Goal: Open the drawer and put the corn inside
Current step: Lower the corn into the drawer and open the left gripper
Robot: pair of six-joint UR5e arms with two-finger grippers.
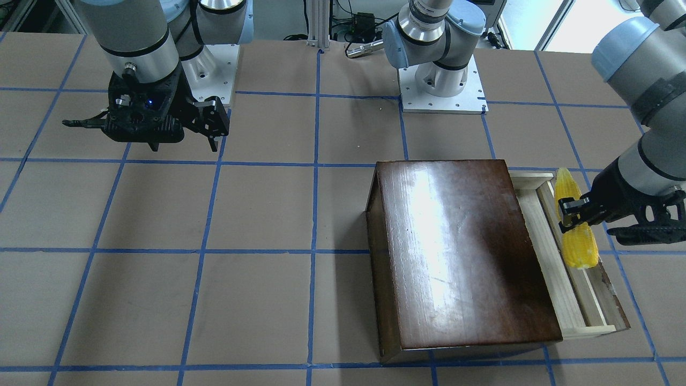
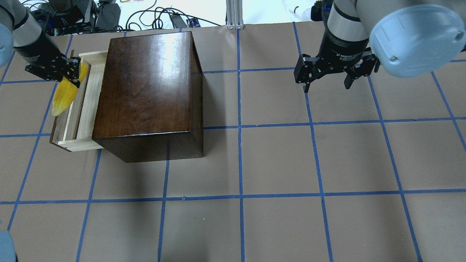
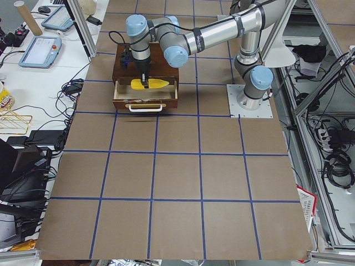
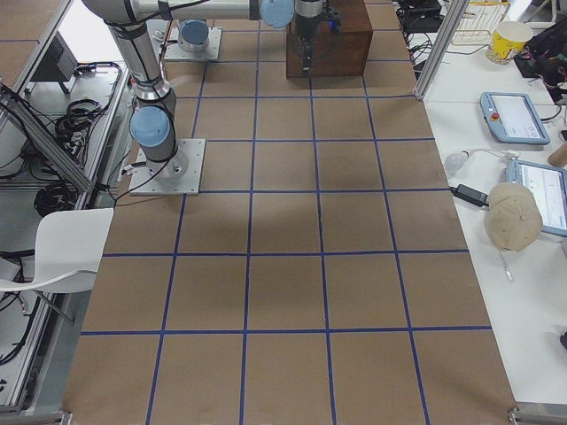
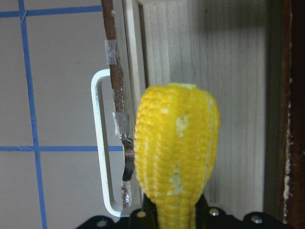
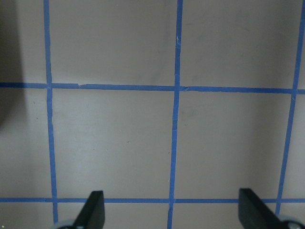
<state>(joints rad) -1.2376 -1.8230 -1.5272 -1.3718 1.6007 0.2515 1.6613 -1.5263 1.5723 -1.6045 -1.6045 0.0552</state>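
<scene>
The glossy dark-brown box point(image 2: 145, 91) stands at the table's left. Its drawer point(image 2: 87, 109) is pulled out, showing pale wood. My left gripper point(image 2: 72, 72) is shut on the yellow corn point(image 2: 62, 98) and holds it over the open drawer, close to the dark front panel. In the left wrist view the corn point(image 5: 176, 152) hangs over the drawer's floor point(image 5: 228, 95), beside the white handle point(image 5: 100, 143). In the front view the corn point(image 1: 576, 246) sits in the left gripper point(image 1: 571, 214). My right gripper point(image 2: 326, 88) is open and empty, far to the right.
The table is brown board with a grid of blue tape. The right wrist view shows only bare board under the right gripper point(image 6: 174, 210). The arm bases point(image 1: 442, 86) stand at the robot's side of the table.
</scene>
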